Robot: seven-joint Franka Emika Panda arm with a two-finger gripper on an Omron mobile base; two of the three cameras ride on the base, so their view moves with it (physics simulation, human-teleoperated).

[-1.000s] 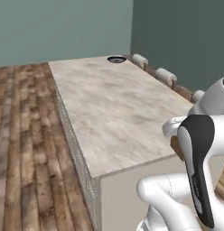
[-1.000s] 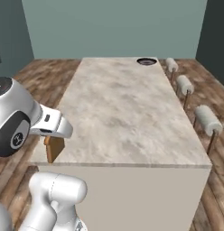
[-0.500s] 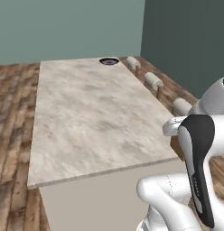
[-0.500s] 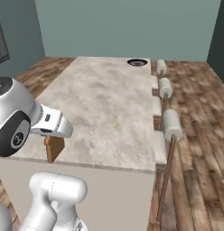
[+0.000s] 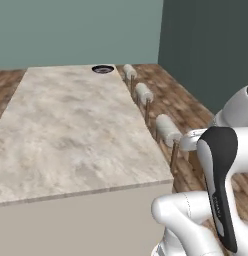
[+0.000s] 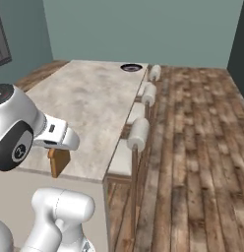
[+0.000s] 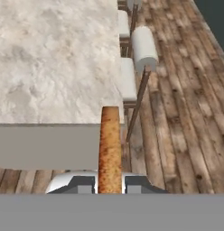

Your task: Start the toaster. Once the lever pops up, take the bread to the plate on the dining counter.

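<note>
While the slice is carried edge-on: the tool (image 7: 109, 189) is clenched on the bread (image 7: 109, 149), bottom centre of the hand view.
Plate: the plate (image 5: 103, 69) sits at the worktop's (image 5: 71, 130) far end, upper centre of the left base view.
Relation: plate lies well ahead of the tool, along the worktop's long axis.

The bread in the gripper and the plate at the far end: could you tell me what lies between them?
Bare dining counter top, seen in both base views, between bread and plate.
</note>
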